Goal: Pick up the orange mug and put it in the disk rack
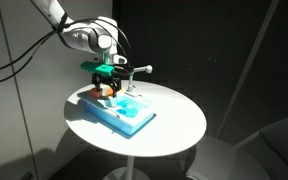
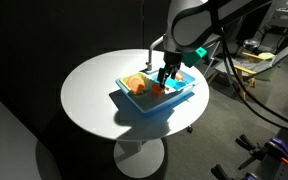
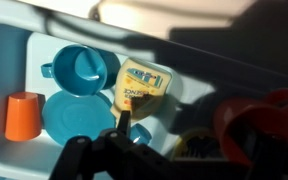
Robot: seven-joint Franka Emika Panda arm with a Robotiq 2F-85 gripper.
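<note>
Claw [image 2: 165, 76] hangs wide and empty over the light blue plastic toy sink unit [image 2: 179, 100]. The tiny orange mug [image 3: 22, 115] stands untouched inside it beside a teal plate [image 3: 79, 120]; grasping and racking seemingly remain.

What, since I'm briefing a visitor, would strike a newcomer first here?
The light blue sink unit sits bright on the round white table in a dark room, the open gripper right above it. In the wrist view an orange mug stands at the left, beside a teal cup and plate.
</note>
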